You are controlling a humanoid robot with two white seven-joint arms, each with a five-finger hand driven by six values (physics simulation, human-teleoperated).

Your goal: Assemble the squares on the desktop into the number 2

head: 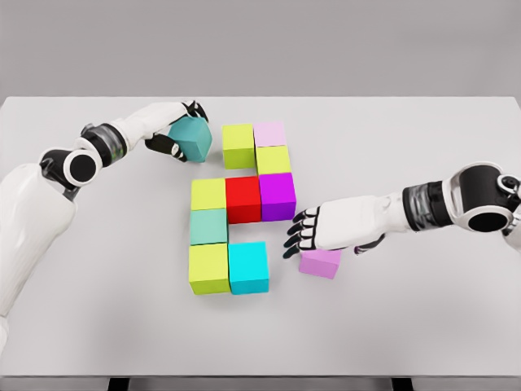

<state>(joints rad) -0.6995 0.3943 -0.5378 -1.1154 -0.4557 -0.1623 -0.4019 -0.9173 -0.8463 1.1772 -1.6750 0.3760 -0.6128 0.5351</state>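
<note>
Figure two stood mostly built on the white table [423, 326], two end blocks outstanding.

Top row lacked its left block: left hand [175, 134] held the teal cube [192, 138] in curled fingers, just left of the lime cube [238, 146]. Bottom row lacked its right block: right hand [313, 232], fingers extended flat, lay over the lilac cube [319, 263], apart from the cyan cube [248, 267].

Simulated tabletop: bare white table [407, 326], grey backdrop.
</note>
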